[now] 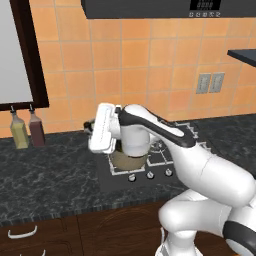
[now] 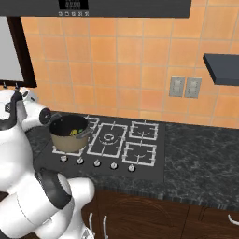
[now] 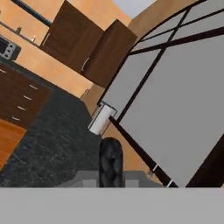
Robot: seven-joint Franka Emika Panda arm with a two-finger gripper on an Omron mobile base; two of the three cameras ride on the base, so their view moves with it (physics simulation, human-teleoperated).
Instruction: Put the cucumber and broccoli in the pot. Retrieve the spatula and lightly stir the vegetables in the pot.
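Note:
The tan pot (image 2: pixel 66 140) stands on the front left burner of the stove (image 2: pixel 140 161). Inside it lie the vegetables, a yellow-green piece (image 2: pixel 73 133) and a darker green piece (image 2: pixel 82 129). In the left base view my arm covers most of the pot (image 1: pixel 125 160). My gripper (image 1: pixel 90 125) is raised just left of the pot, above the counter, and points away toward the window. Its fingertips (image 3: pixel 110 162) stand closed on the spatula, and its dark handle shows between them. The spatula is held in my gripper.
Two bottles (image 1: pixel 27 130) stand at the back left of the dark counter (image 1: pixel 45 175). A white paper towel roll (image 3: pixel 100 119) stands below the big window (image 3: pixel 175 100). A hood (image 2: pixel 126 7) hangs over the stove, and a dark shelf (image 2: pixel 221 65) juts out at right.

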